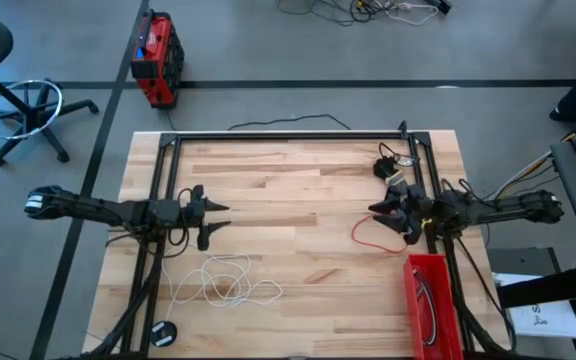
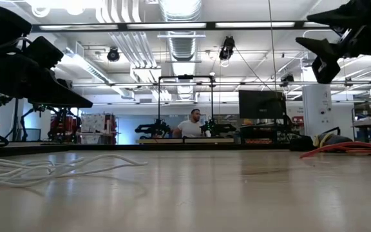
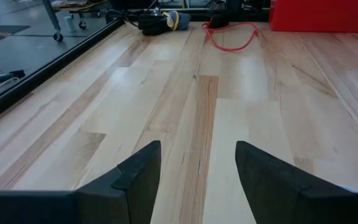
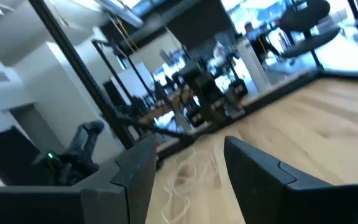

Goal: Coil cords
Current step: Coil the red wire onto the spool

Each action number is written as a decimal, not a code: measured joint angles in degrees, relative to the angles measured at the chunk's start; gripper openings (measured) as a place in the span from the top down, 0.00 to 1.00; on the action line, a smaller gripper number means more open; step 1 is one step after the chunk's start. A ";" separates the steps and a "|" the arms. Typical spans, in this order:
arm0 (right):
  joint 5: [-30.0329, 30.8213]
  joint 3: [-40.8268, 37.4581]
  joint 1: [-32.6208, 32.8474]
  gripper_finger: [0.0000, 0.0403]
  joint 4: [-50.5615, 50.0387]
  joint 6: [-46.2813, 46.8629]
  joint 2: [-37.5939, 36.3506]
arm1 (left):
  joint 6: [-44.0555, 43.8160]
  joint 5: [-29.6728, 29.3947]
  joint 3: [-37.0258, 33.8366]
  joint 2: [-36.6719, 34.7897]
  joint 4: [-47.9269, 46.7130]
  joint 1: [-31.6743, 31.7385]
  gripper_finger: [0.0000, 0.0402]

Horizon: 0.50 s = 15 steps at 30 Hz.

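Three cords lie on our table, none of them coiled yet. The white cord [image 1: 223,280] sprawls in loose loops near the front edge on our left side, the red cord [image 1: 373,235] forms one open loop right of centre, and the black cord [image 1: 393,165] sits bunched in a small dark clump by the far right corner.

Our left gripper [image 1: 213,218] hovers above the boards just behind the white tangle, its fingers spread apart and holding nothing; in the left wrist view only bare wood shows between the two fingers [image 3: 135,180]. We judge it is parked there as the nearer arm for the white loops. Our right gripper [image 1: 383,212] hangs above the red loop, raised off the table as the low view shows, also parted and empty, tilted so that it looks across the table toward the white cord.

The middle of the table [image 1: 298,190] is bare, giving both arms open room. The tight spots are on the right: a red bin [image 1: 430,300] stands at the front right corner, close beside the red loop, and the black frame rail [image 1: 288,135] runs along the far edge just behind the black clump.
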 joint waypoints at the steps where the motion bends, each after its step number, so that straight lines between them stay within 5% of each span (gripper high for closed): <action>1: 0.01 0.00 0.00 0.54 0.94 -0.15 0.97 | 0.00 0.00 0.02 0.00 0.00 0.00 0.50; 7: 5.49 0.65 0.01 0.54 4.06 -7.81 4.71 | -0.02 0.00 0.02 0.00 0.00 0.00 0.50; 15: 16.17 12.95 0.01 0.59 -25.66 -4.61 14.37 | -0.02 0.00 0.02 0.00 0.01 0.01 0.50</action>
